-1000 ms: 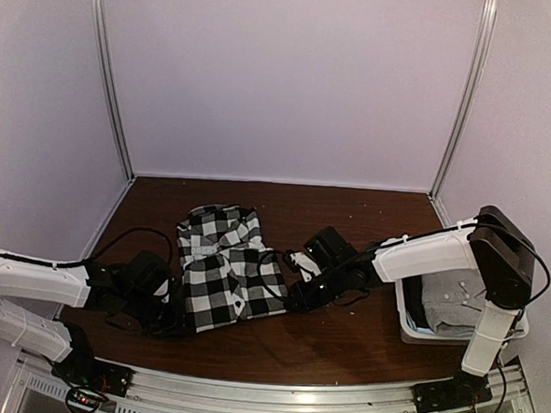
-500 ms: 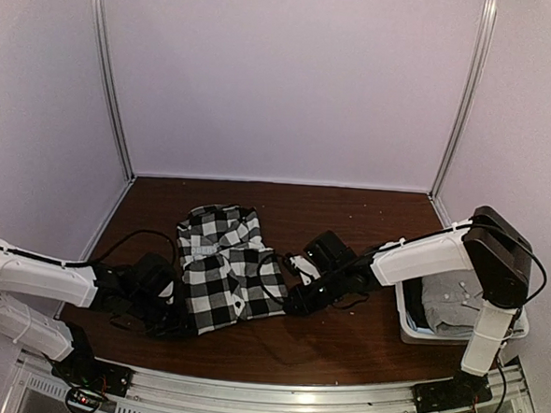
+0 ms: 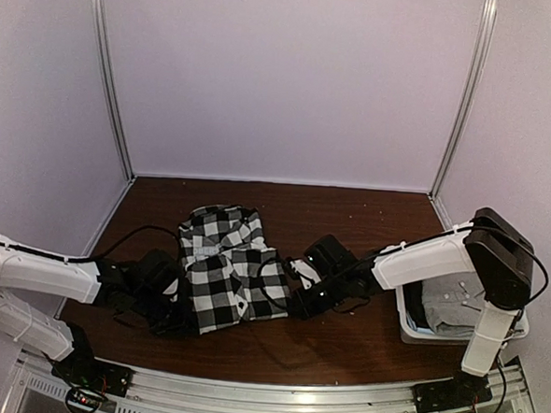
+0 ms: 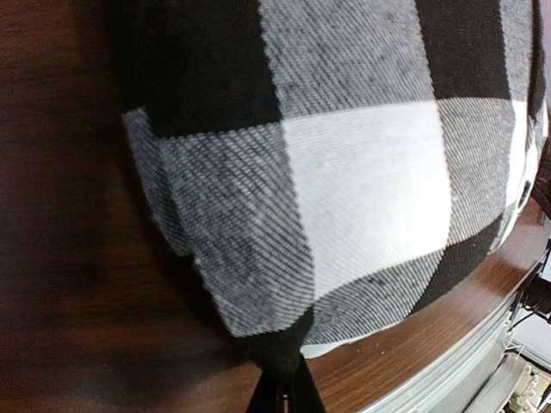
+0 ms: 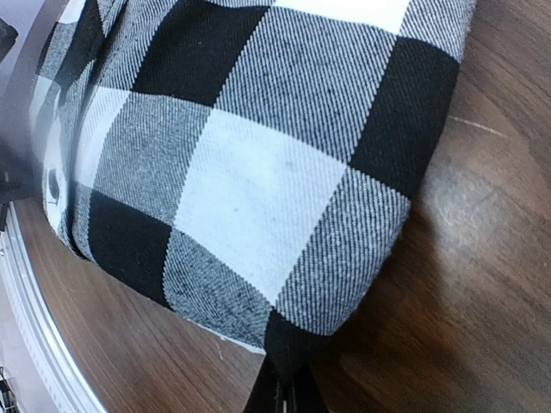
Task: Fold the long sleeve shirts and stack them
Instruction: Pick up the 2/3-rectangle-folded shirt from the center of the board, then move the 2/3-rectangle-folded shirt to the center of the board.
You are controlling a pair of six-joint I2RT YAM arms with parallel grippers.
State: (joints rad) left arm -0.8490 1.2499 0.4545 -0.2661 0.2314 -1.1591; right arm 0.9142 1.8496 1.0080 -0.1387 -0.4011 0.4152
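Spread on the dark wooden table (image 3: 342,346), a little left of centre: the black-and-white checked shirt (image 3: 227,269), collar end toward the back wall. Pinched at its near left corner by the left gripper (image 3: 181,309), jaws clenched on a tuck of cloth, seen close at the bottom of the left wrist view. Pinched likewise at its near right corner by the right gripper (image 3: 294,299), clenched on a black check of the hem. Flanked on both sides by the low-lying arms and their black cables. Well apart, at the right table edge: a white basket (image 3: 414,335) holding the grey shirt (image 3: 452,306), partly screened by the right arm's upright link.
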